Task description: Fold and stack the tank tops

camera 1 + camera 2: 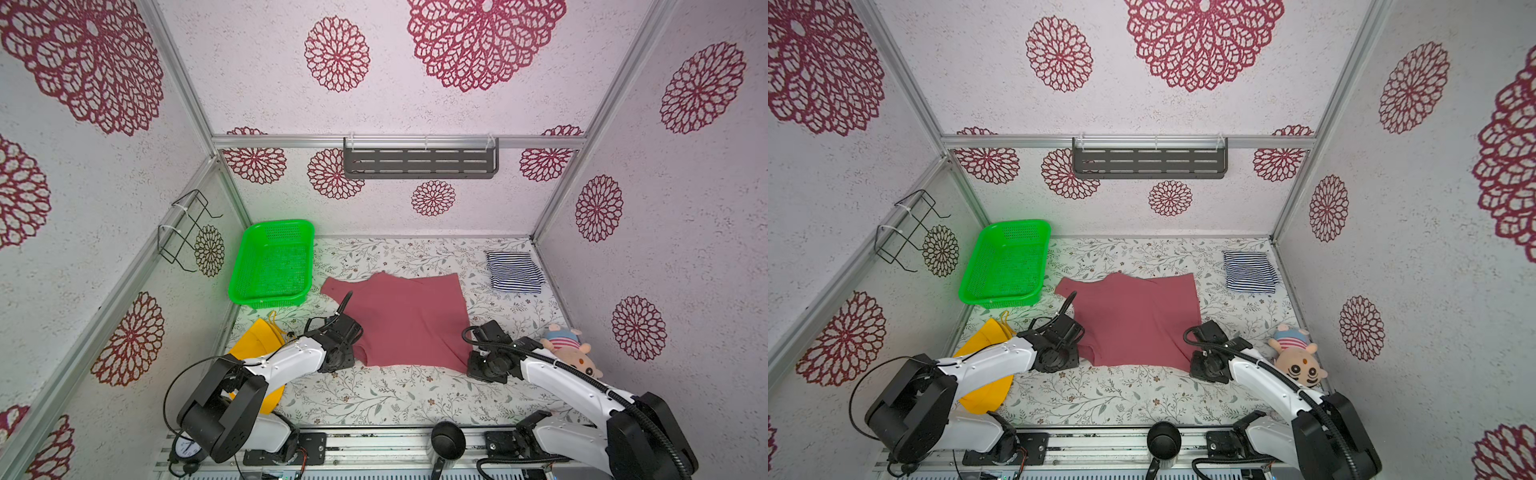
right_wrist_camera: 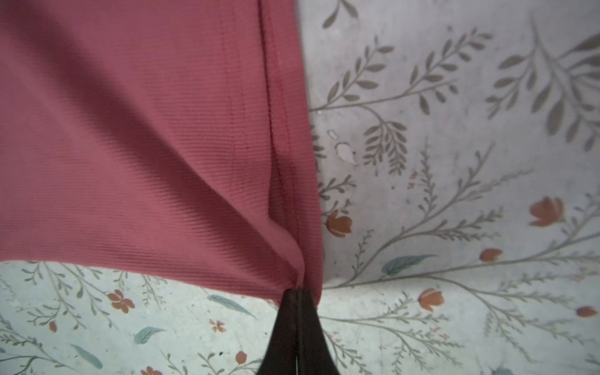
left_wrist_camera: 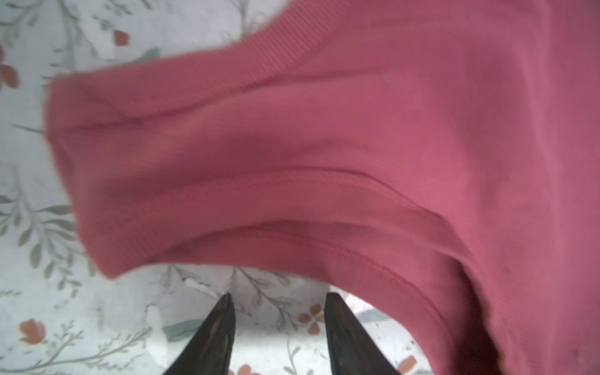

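Currently | rose tank top flat at centre of desk; striped tank top folded, far right | right tool clamped on rose hem corner | left tool open, empty, beside strap | handling: soft, light, stretchy knit; likely sags, so pinch corners.

Top views, pair: high behind me, facing down over the whole floral table. Wrist views, pair: close, looking along my fingers; both share the rose-red tank top.

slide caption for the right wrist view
Right gripper pinching a corner of the rose-red tank top over the floral tabletop.
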### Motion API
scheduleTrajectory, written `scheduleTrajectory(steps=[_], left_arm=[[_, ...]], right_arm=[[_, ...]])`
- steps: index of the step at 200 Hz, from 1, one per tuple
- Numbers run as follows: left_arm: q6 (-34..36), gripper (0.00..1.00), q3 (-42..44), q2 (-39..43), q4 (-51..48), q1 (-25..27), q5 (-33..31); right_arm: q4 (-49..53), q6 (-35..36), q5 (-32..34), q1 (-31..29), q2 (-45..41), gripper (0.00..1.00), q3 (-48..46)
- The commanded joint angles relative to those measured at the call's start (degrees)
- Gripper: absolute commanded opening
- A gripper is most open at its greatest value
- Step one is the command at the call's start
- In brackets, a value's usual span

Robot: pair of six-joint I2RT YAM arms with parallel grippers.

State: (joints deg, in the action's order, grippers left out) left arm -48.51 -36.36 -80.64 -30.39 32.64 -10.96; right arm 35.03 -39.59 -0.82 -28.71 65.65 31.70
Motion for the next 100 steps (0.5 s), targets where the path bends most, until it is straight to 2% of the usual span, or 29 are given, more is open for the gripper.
scheduleTrajectory(steps=[1, 24, 38, 44, 67, 86, 100], left_arm=[[-2.3, 0.48, 3.3, 1.3, -3.6, -1.0, 0.4], [-3.1, 0.48, 2.7, 6.6, -8.4, -1.1, 0.0], [-3.9, 0.49, 1.9, 11.2, -12.3, -0.9, -0.3], [-4.3, 0.50, 1.7, 13.2, -13.8, -0.9, -0.4], [-5.4, 0.53, 1.7, 19.3, -16.9, -1.2, -1.8], [-4.3, 0.56, 1.9, 19.9, -15.4, -2.9, -1.9], [-2.9, 0.58, 1.2, 17.5, -13.1, -4.4, -1.9]], right_arm=[[5.3, -1.8, 4.4, 0.3, -0.2, 0.00, 0.1], [6.8, -1.0, 4.8, 1.3, -1.6, 0.00, 1.2], [8.0, 0.6, 4.4, 1.9, -2.4, 0.26, 3.0], [8.1, 1.4, 3.6, 2.3, -2.8, 0.34, 3.7], [10.7, 3.7, 4.8, 2.6, -3.3, 0.50, 8.7], [9.5, 4.3, 4.5, 2.2, -3.4, 0.51, 11.7], [6.6, 3.6, 2.7, 1.0, -2.2, 0.45, 12.2]])
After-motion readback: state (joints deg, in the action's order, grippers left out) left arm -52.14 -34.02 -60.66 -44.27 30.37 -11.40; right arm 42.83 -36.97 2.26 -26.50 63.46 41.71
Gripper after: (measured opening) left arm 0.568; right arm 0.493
